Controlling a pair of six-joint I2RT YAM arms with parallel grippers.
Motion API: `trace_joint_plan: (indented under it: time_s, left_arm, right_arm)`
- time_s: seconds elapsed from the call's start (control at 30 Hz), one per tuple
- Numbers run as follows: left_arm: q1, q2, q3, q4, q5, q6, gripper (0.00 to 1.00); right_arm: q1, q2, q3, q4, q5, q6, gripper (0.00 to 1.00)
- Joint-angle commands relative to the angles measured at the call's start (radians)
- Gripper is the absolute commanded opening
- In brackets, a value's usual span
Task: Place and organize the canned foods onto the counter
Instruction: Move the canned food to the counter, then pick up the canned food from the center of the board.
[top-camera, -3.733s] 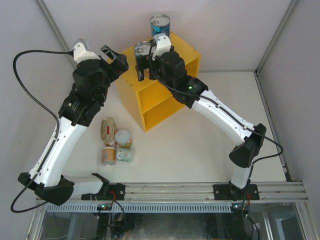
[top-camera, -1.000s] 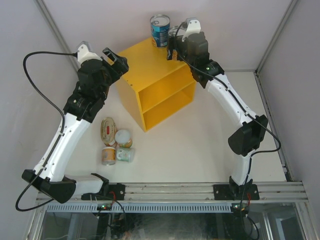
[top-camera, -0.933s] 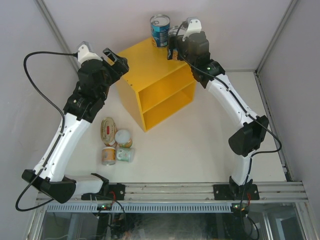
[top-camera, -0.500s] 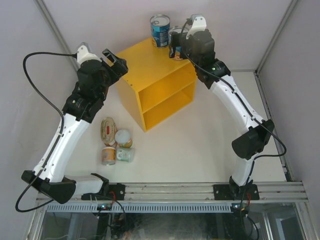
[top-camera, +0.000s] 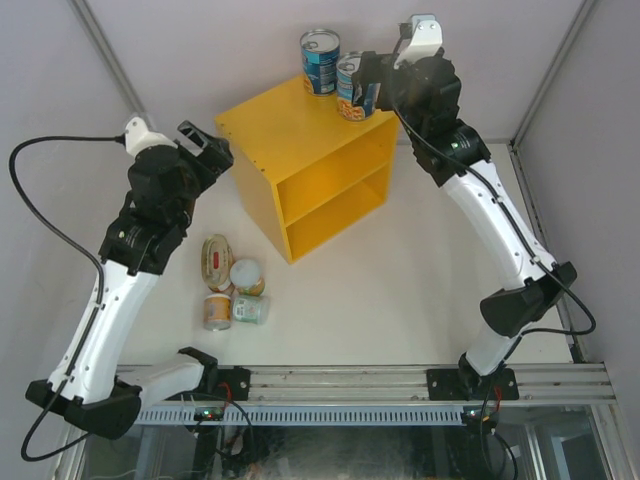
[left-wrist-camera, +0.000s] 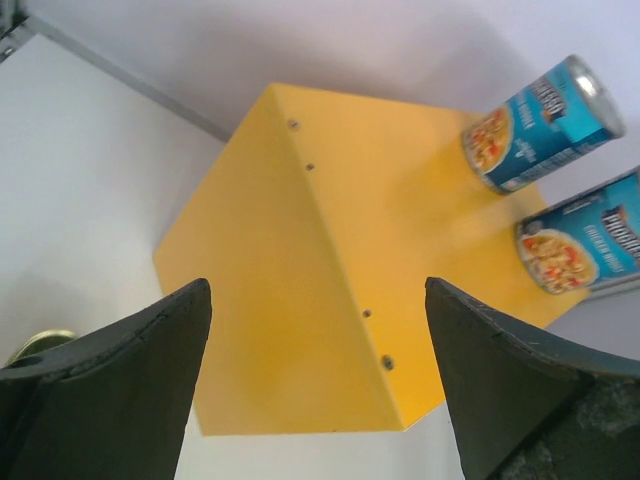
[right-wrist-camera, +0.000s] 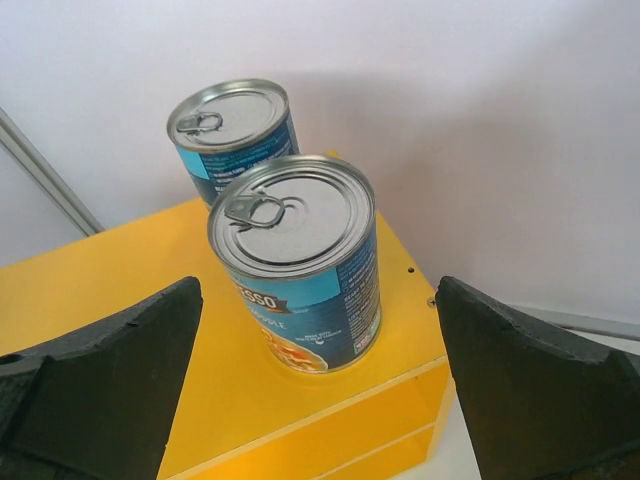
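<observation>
The right gripper (right-wrist-camera: 317, 287) has its jaws wide apart, holding nothing. The front can (right-wrist-camera: 296, 262) stands on the yellow counter (right-wrist-camera: 105, 285) between them, touching neither. Its blue label ends in "SSO". The back can (right-wrist-camera: 232, 135) stands just behind. The left gripper (left-wrist-camera: 318, 290) gapes empty, with the counter straight ahead.

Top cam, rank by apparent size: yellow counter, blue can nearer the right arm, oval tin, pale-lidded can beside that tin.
1. yellow counter, by far.
2. blue can and oval tin: look alike; the can stands higher, nearer the camera, so unranked.
3. pale-lidded can.
</observation>
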Motion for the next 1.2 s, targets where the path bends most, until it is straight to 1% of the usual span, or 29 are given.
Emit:
trace_joint_plan:
  time_s: [0.0,0.13,0.3,0.5,0.67,0.77,0.97,1.03,1.17]
  left_arm:
    - [0.012,-0.053,-0.067,-0.091,-0.060,-0.072,0.92]
    - [0.023,-0.095,-0.133,-0.182,-0.082,-0.178,0.93]
    - [0.024,-0.142,-0.253,-0.226,-0.077,-0.262,0.93]
    - [0.024,-0.210,-0.419,-0.222,-0.066,-0.342,0.94]
    - [0.024,-0.221,-0.516,-0.229,-0.055,-0.396,0.94]
    - [0.027,-0.208,-0.547,-0.228,-0.061,-0.398,0.94]
    - [0.050,-0.122,-0.532,-0.292,-0.084,-0.351,0.95]
    - [0.073,-0.099,-0.531,-0.291,-0.065,-0.319,0.96]
    - [0.115,-0.034,-0.491,-0.289,-0.010,-0.203,0.97]
  right_arm:
    - [0.026,-0.067,-0.008,0.012,0.024,-0.016,1.00]
    - [0.056,-0.130,-0.048,0.018,0.048,-0.026,1.00]
    - [0.114,-0.236,-0.157,0.043,0.084,-0.038,1.00]
    - [0.219,-0.365,-0.298,0.078,0.158,-0.063,1.00]
    - [0.309,-0.469,-0.414,0.096,0.215,-0.054,1.00]
    - [0.364,-0.532,-0.496,0.111,0.250,-0.031,1.00]
    - [0.470,-0.637,-0.621,0.122,0.326,-0.014,1.00]
    - [0.497,-0.666,-0.645,0.123,0.348,-0.013,1.00]
    - [0.535,-0.718,-0.690,0.129,0.385,-0.014,1.00]
